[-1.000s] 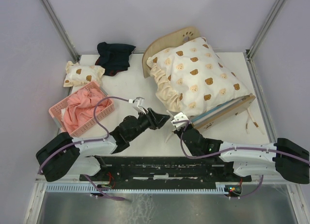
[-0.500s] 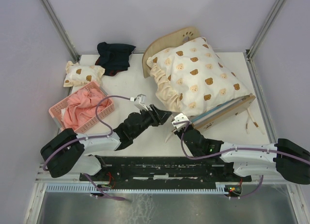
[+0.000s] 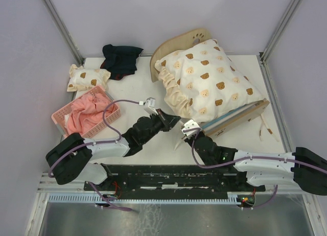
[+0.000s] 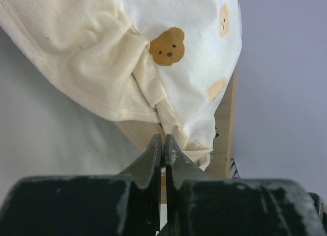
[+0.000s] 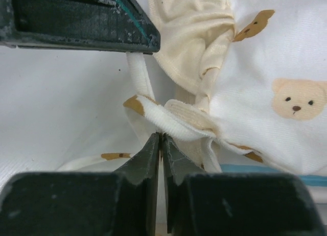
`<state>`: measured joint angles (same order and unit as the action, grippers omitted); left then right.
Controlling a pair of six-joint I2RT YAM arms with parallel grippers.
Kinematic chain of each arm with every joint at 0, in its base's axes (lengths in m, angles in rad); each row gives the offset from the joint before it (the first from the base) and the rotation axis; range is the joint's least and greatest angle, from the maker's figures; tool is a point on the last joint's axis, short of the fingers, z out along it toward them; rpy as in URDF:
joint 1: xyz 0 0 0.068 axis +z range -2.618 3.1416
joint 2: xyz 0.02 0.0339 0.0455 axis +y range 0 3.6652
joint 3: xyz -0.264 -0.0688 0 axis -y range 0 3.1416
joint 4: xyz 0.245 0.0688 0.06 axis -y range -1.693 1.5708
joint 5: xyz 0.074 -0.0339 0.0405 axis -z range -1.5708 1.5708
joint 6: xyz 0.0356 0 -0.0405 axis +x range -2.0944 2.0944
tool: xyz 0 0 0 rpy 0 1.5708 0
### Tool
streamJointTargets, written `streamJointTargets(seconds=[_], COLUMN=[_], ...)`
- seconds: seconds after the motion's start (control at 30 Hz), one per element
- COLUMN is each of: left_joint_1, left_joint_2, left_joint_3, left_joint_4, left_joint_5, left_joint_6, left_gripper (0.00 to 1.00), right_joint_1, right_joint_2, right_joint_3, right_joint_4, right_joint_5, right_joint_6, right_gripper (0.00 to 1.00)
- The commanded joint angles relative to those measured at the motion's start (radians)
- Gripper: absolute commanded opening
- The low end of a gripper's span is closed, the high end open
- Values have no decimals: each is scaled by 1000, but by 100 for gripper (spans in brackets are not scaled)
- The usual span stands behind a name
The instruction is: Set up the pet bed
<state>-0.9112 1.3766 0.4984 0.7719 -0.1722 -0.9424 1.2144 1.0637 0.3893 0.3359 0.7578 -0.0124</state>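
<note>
The pet bed (image 3: 190, 41) lies tilted at the back right, its arched plywood headboard showing a paw print. A cream bear-print quilt (image 3: 204, 80) is heaped over it, and the blue-striped mattress (image 3: 232, 118) peeks out below. My left gripper (image 3: 173, 119) is at the quilt's near-left corner. In the left wrist view its jaws (image 4: 164, 143) are shut, with the frilled hem (image 4: 168, 118) at their tips. My right gripper (image 3: 187, 130) sits just beside it, and its jaws (image 5: 162, 140) are shut on a white tie strap (image 5: 163, 118) of the quilt.
A pink basket (image 3: 60, 118) holding a pink cloth stands at the left. A small bear-print pillow (image 3: 87, 77) and a dark cloth (image 3: 120, 60) lie behind it. Loose ties (image 3: 265, 131) trail near the bed's right corner. Grey walls close in on three sides.
My left gripper has slid right to the quilt's corner and closed from open to shut. The right gripper has stayed in place on the strap.
</note>
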Motion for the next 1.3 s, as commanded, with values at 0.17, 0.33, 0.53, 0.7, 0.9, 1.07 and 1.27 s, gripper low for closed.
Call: streamJointTargets(seconds=[0.17,0.33,0.53,0.7,0.9,1.07,1.27], left_joint_1=[-3,-3,-1,-1,0,1,1], left_joint_2=[-9,-9,-21,-21,-24,-21,-28], left_joint_3=[38,46,43,44,49,59,80], left_joint_4=[65,62,35,31,13,4,-4], left_joint_5=[25,39,19,19,17,26,59], left_joint_6=[-29,-33,-28,-27,-23,-22,23], left_gripper=[3,3,3,3,3,3,3], right_joint_1=[-1,3,11,12,12,10,16], right_joint_2=[-140,-126,40,230,361,421,373], right_joint_3=[170,224,269,303,324,335,294], right_joint_4=[-488,-634,-633,-561,-497,-476,-509], right_joint_5=[-397,-578,-566,-479,-402,-401,-427], right_joint_6=[-267,-559,-887,-1057,-1179,-1192,-1046], right_gripper=[52,57,58,60,62,55,3])
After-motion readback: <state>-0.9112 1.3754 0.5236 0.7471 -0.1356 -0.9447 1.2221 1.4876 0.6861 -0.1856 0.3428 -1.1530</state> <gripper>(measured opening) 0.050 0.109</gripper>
